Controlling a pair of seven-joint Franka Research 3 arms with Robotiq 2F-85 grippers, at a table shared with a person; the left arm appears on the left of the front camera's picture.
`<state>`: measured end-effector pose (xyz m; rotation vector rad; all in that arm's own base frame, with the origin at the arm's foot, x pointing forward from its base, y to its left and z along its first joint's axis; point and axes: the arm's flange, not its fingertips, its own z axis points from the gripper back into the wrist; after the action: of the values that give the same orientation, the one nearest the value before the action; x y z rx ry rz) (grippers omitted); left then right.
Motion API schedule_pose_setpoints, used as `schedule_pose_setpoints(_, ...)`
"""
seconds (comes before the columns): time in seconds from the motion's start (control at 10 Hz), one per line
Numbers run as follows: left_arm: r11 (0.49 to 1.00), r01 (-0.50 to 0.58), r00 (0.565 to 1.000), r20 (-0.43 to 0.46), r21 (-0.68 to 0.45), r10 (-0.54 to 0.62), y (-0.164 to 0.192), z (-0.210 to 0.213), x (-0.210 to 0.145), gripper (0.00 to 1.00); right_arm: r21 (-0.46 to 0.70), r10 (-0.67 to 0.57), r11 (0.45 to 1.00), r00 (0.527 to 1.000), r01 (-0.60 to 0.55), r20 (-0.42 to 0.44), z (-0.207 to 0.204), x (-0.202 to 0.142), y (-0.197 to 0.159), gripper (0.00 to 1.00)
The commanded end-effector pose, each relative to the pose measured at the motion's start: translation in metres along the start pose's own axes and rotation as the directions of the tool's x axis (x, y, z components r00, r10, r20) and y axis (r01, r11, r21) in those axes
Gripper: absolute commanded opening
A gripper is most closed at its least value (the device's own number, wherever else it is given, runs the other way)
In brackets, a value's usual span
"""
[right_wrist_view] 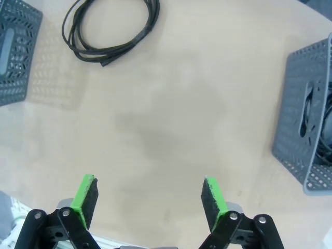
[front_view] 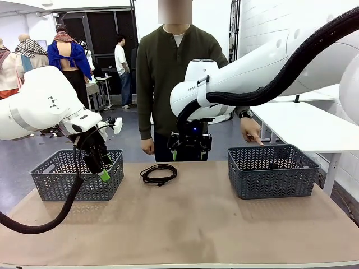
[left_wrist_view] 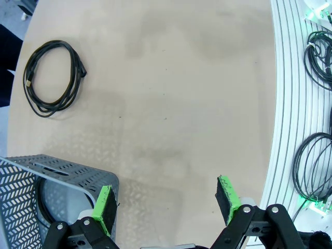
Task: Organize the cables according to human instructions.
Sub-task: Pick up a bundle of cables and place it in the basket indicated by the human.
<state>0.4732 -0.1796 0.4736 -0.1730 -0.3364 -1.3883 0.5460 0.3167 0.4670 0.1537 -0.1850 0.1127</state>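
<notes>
While person's hand points at right basket, coiled cable lies on table between baskets, nearer left basket — risk: wrong bin chosen.

Left wrist view: left tool spread, empty, over left basket's corner; cable well beyond — descent could snag rim.

Right wrist view: right tool spread, empty; cable far ahead — loose loops may slip from pinch.

Table top: matt tan, smooth, faintly mottled. On it, two baskets: grey perforated plastic, dull sheen. Between the baskets, coiled cable: black, smooth rubbery jacket. Arm shells: glossy white plastic; hoses ribbed black. Gripper pads: green, rough-textured.
</notes>
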Motion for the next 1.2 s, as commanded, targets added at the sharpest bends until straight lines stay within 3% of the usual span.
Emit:
schedule_pose_setpoints(0.0, 1.000, -0.001, 1.000, -0.001, 0.002, 0.001, -0.001, 0.001, 0.000, 1.00, -0.004, 0.009, 1.000, 1.000, -0.009, 0.004, 0.005, -0.005, -0.002, 1.00)
schedule_pose_setpoints(0.6, 1.000, -0.001, 1.000, -0.001, 0.002, 0.001, -0.001, 0.001, 0.000, 1.00, 0.001, 0.003, 1.000, 1.000, -0.003, 0.006, 0.004, -0.001, 0.001, 1.00)
schedule_pose_setpoints(1.1, 1.000, -0.001, 1.000, -0.001, 0.002, 0.001, -0.001, 0.001, 0.000, 1.00, -0.025, -0.233, 0.972, 0.973, 0.233, 0.005, -0.025, 0.044, 0.030, 1.00)
